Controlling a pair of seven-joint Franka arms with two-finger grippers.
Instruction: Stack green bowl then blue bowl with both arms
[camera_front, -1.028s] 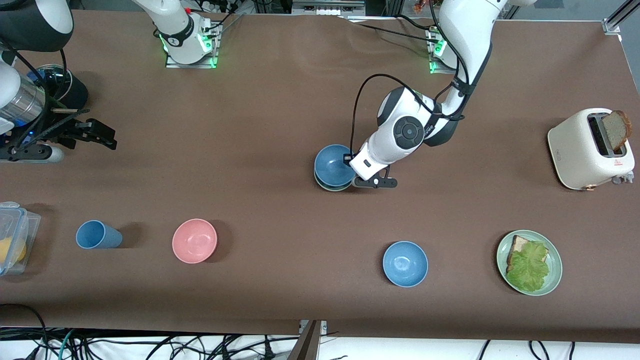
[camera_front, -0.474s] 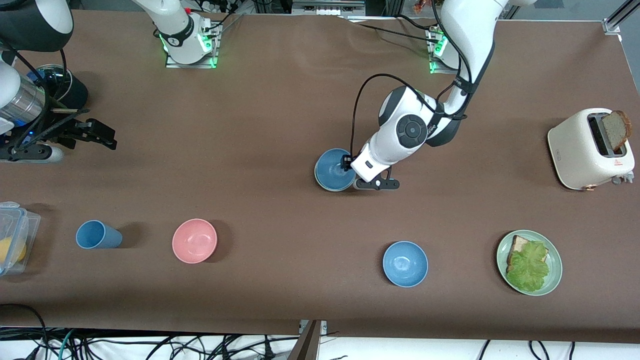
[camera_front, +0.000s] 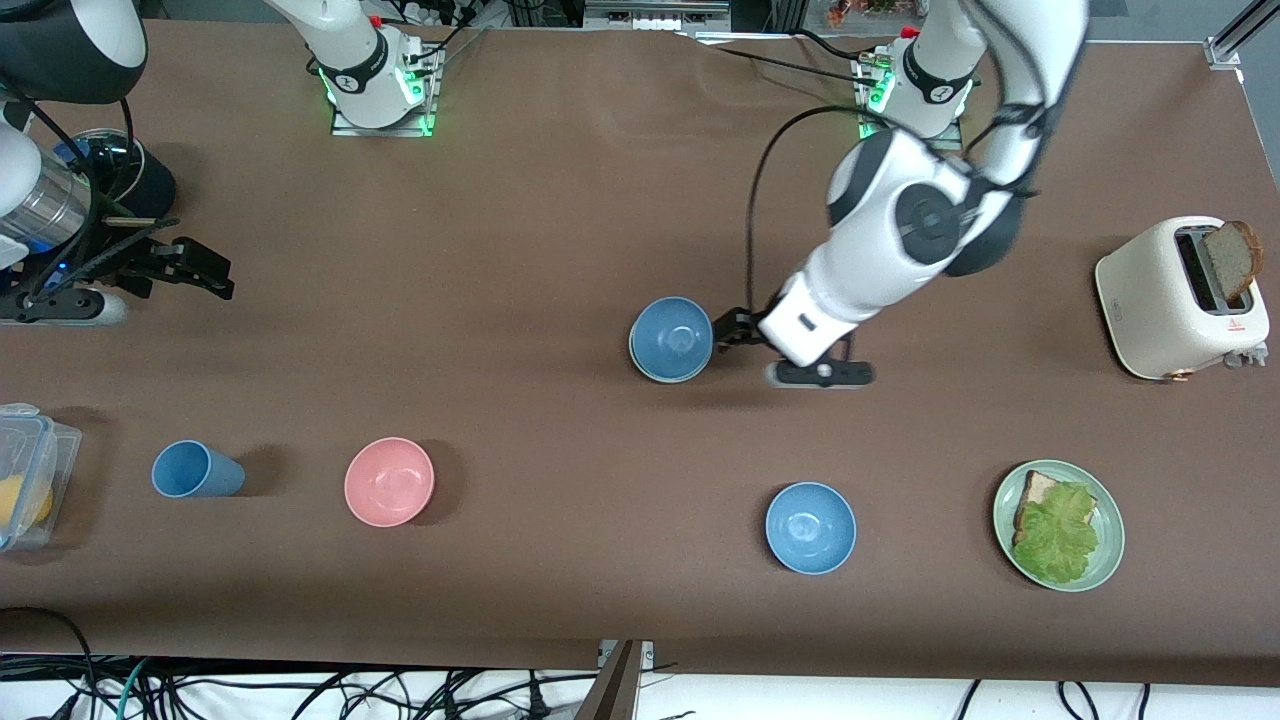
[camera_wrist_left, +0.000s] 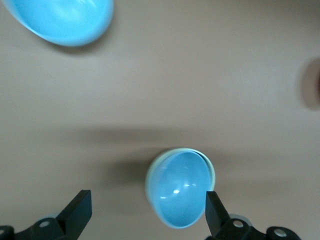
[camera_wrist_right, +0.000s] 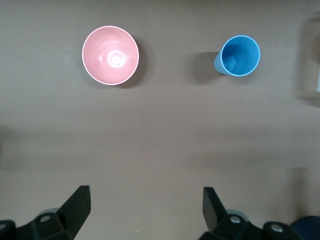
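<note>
Blue bowl nested in green bowl at mid-table, both grippers empty.

The blue bowl (camera_front: 672, 337) is sitting inside the green bowl (camera_front: 641, 364), whose pale rim is showing as a thin crescent around it; the pair is resting near the table's middle, farther from the front camera than the brighter sky-blue bowl (camera_front: 810, 527). The left gripper (camera_front: 742, 330) is hanging just beside the stack toward the left arm's end, fingers (camera_wrist_left: 216, 214) spread wide and holding nothing. The right gripper (camera_front: 195, 270) is waiting over the right arm's end of the table, fingers likewise apart and empty. Judging by the glossy insides, both bowls are probably light, rigid and slippery, so any further hold is best taken by pinching the rim wall.
</note>
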